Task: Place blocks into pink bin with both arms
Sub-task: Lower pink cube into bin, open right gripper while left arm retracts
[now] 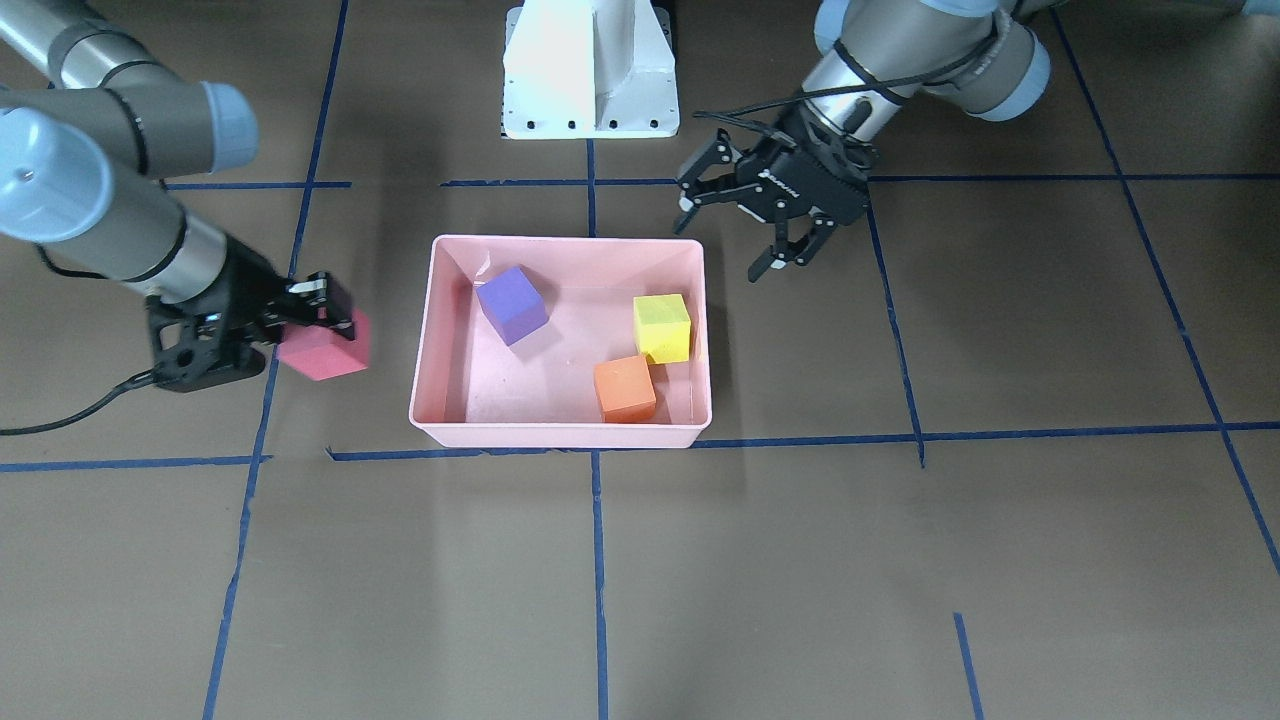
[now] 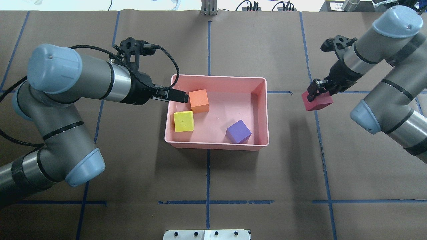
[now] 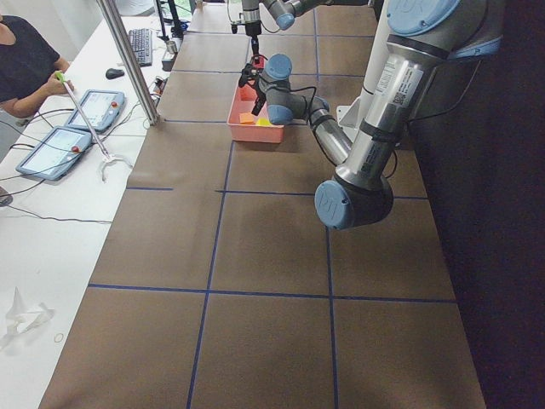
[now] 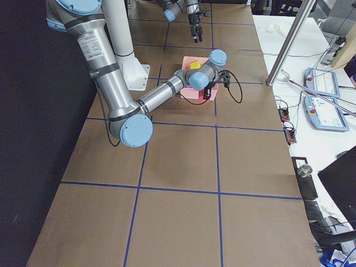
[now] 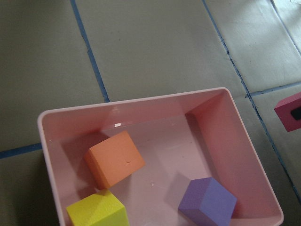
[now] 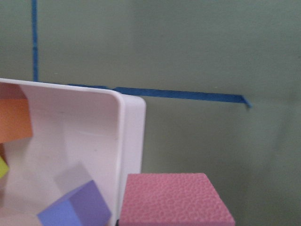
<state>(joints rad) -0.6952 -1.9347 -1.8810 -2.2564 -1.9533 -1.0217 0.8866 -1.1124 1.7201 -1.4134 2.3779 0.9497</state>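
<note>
Overhead exterior: right claw (image 2: 316, 90) pinches red-pink block (image 2: 319, 102) on opposite faces; foam, likely light, soft, non-slip. Left claw (image 1: 737, 230) is spread wide, empty, pink bin (image 1: 560, 433) just beside it.

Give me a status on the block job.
Done: the purple block, orange block and yellow-green block lie inside the pink bin. In hand: the right end effector grips the red-pink block outside the bin. Left: carry that block over the rim and release it. The left end effector is open and empty.
</note>
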